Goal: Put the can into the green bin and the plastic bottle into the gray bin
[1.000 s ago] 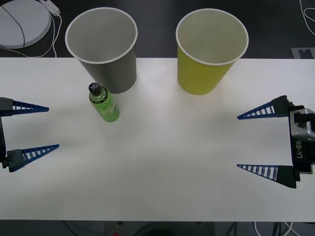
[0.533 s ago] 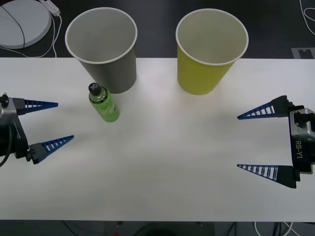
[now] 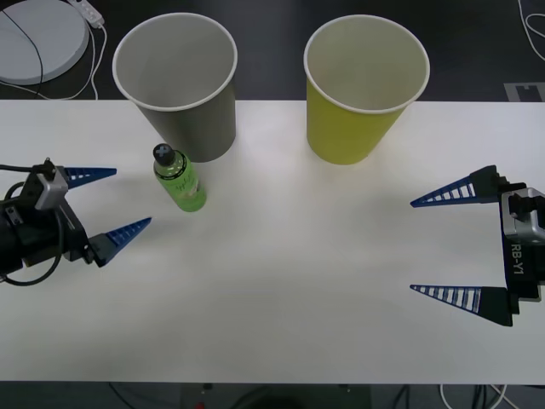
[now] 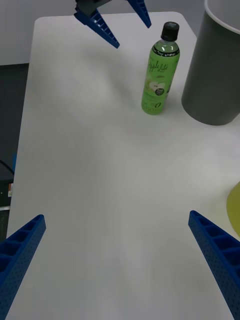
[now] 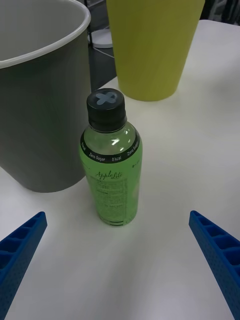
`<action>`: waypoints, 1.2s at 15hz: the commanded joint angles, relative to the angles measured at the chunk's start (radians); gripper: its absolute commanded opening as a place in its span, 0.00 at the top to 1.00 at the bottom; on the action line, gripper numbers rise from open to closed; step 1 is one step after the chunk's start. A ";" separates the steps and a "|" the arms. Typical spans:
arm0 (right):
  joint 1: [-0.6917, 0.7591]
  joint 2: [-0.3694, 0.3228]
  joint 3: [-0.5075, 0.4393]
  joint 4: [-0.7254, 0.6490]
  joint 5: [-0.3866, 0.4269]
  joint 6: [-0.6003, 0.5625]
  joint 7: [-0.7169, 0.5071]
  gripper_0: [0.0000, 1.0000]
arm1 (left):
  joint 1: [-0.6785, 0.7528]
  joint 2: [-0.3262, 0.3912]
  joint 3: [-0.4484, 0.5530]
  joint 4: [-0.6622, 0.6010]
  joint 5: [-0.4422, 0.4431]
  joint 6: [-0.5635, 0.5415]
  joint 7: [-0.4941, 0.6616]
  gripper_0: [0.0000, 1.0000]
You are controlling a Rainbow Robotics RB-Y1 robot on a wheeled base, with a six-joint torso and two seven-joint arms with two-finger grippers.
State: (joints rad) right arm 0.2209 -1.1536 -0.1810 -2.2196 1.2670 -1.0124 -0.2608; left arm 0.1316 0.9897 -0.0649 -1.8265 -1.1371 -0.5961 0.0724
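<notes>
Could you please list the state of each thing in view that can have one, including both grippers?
Plastic bottle: upright on the table, black cap on, full of green liquid, not gripped.
Gray bin: upright, looks empty.
Green bin: upright, looks empty.
Left gripper: open, beside the bottle, facing it, apart from it.
Right gripper: open, over the table's right side, holding nothing.

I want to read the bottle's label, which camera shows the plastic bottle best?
The left wrist view: the plastic bottle stands close and upright, label facing. The right wrist view shows it farther off; the front view looks down on it.
</notes>
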 commanded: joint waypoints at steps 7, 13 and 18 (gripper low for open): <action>0.000 0.000 0.000 0.000 0.000 0.000 0.000 0.00 | -0.082 -0.010 -0.125 0.023 -0.052 0.148 0.038 0.00; 0.000 0.000 0.000 0.000 0.000 0.000 0.000 0.00 | -0.142 -0.011 -0.214 0.044 -0.041 0.233 0.070 0.00; 0.000 0.000 0.000 0.000 0.000 0.000 0.000 0.00 | -0.178 -0.046 -0.228 0.061 -0.050 0.248 0.090 0.00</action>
State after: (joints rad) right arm 0.2209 -1.1536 -0.1810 -2.2196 1.2670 -1.0124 -0.2608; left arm -0.0405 0.9519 -0.2930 -1.7721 -1.1838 -0.3480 0.1601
